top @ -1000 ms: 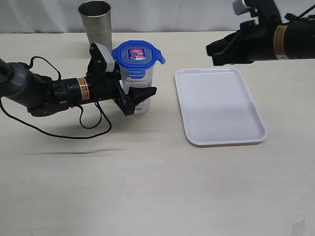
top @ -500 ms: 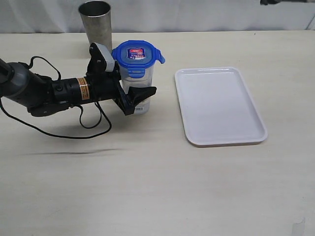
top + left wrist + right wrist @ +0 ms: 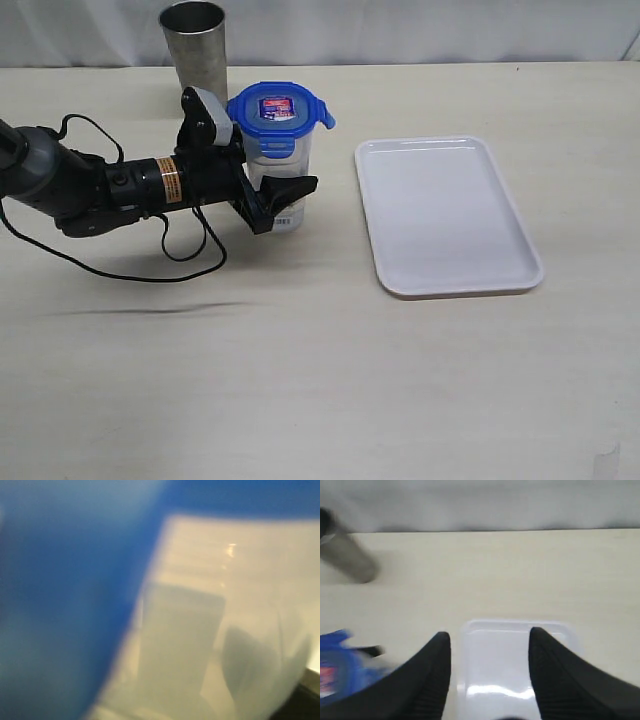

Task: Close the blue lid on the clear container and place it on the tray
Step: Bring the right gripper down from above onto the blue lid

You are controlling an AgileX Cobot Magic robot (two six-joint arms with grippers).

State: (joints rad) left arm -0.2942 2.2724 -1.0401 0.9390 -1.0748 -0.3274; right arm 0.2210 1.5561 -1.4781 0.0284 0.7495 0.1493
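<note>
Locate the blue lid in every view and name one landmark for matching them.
Exterior view: the blue lid sits atop the clear container, left of the tray.
Left wrist view: the lid is a blurred blue mass against the container's clear wall.
Right wrist view: a blue blur at the picture's edge, outside one finger of the right tool.
Landmark: the tray, in exterior and right wrist views only.

- A tapered grey steel cup (image 3: 194, 45) stands upright at the far edge of the table, open mouth up. In the right wrist view it shows as a blurred grey cylinder (image 3: 346, 555).
- The table (image 3: 300, 380) is pale beige with a faint wood grain.
- A white cloth backdrop (image 3: 420, 28) hangs behind the table's far edge.
</note>
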